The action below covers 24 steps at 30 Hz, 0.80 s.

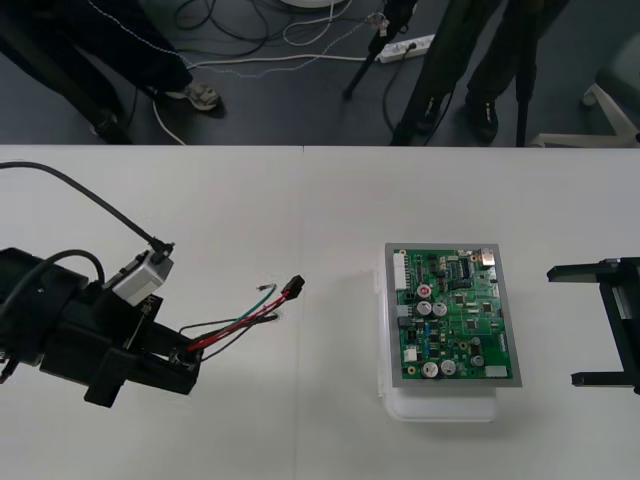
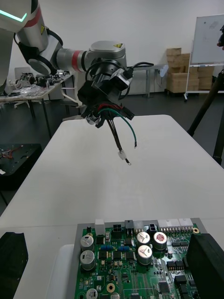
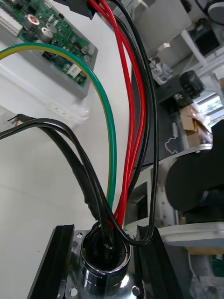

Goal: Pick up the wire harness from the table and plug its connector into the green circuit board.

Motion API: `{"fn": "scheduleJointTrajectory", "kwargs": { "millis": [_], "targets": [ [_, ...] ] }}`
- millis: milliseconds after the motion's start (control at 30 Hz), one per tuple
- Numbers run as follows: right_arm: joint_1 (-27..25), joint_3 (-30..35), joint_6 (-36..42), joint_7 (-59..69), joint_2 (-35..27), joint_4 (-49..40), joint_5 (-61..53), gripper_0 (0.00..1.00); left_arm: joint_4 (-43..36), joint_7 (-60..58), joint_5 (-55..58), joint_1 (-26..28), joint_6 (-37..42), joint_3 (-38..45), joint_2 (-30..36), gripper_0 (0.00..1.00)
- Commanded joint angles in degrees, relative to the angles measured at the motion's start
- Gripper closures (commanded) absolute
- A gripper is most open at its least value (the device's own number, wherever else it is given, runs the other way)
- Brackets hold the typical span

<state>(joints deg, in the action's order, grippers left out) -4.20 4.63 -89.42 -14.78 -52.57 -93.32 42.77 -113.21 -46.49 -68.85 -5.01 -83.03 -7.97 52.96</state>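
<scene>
In the front view the socket end of the harness (image 1: 240,322) is buried between the fingers of the left gripper (image 1: 188,362). From the left wrist, the socket (image 3: 105,261) flange and the plug (image 3: 74,4) are cut by the edges. The right gripper (image 1: 563,326) is cut off behind its fingers.

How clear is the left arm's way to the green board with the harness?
Probably yes: the left gripper, fingers shut on the harness socket, holds the plug toward the green board, with bare table between them. The right gripper stands open on the board's other side.

Pale table (image 1: 250,400), dark floor (image 1: 300,115) with cables (image 1: 290,59) beyond.
</scene>
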Motion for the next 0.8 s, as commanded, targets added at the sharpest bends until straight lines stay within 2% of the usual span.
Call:
{"fn": "scheduleJointTrajectory", "kwargs": {
  "millis": [33, 800],
  "targets": [
    [-0.9, 0.21, -0.58, -1.56, -2.18, -1.16, -0.94, 0.0, -1.49, 0.7, 1.35, -2.46, -6.79, -0.38, -4.97, 1.0],
    [-0.81, 0.21, -0.58, -0.6, -2.18, -1.16, -1.38, 0.0, -1.32, -2.11, 6.18, -4.83, -6.97, -1.79, -20.53, 1.0]
  ]
}}
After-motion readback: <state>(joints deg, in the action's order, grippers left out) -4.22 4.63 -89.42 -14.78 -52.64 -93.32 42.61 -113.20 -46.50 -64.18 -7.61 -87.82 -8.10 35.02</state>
